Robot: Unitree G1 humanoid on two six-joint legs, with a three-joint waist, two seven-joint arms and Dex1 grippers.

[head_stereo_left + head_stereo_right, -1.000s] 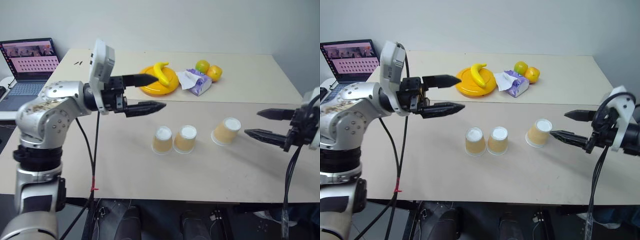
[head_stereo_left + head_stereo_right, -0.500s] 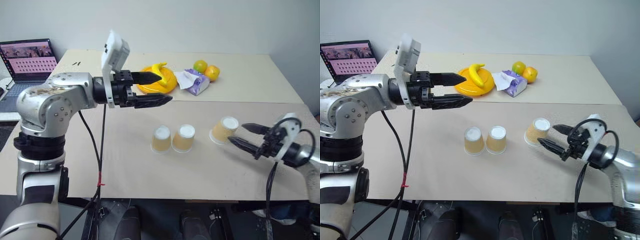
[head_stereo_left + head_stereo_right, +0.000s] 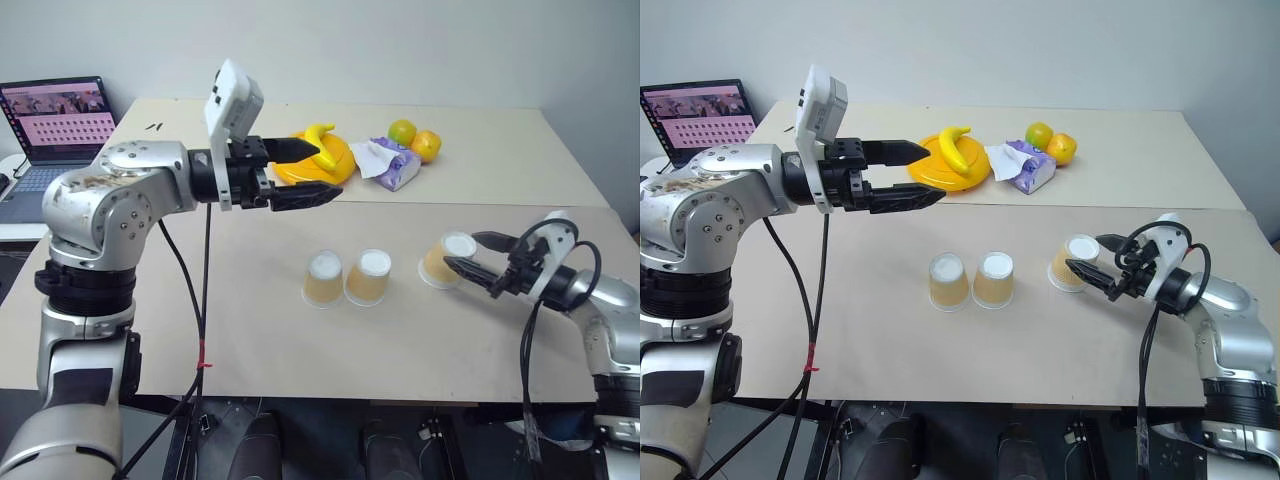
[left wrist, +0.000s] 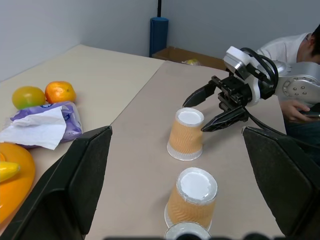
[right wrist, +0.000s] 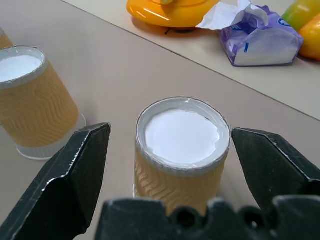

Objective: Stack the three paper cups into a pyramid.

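Observation:
Three paper cups stand upside down on the beige table, white bases up. The left cup [image 3: 323, 280] and the middle cup [image 3: 368, 277] stand side by side, almost touching. The right cup [image 3: 445, 262] stands apart from them. My right gripper [image 3: 460, 251] is open and low over the table, with one of its fingers [image 5: 80, 165] on each side of the right cup [image 5: 181, 145] and a gap on both sides. My left gripper [image 3: 329, 170] is open and empty. It hangs level, well above the table, in front of the plate.
At the back stands a yellow-orange plate [image 3: 340, 172] with a banana [image 3: 322, 140], then a tissue pack [image 3: 392, 166] and two fruits [image 3: 404, 131] [image 3: 428, 145]. A laptop [image 3: 55, 125] sits far left. A person [image 4: 295, 47] sits beyond the table's right end.
My right gripper has come down and in from the right, and its open fingers now flank the right cup. My left gripper has shifted slightly and stays open.

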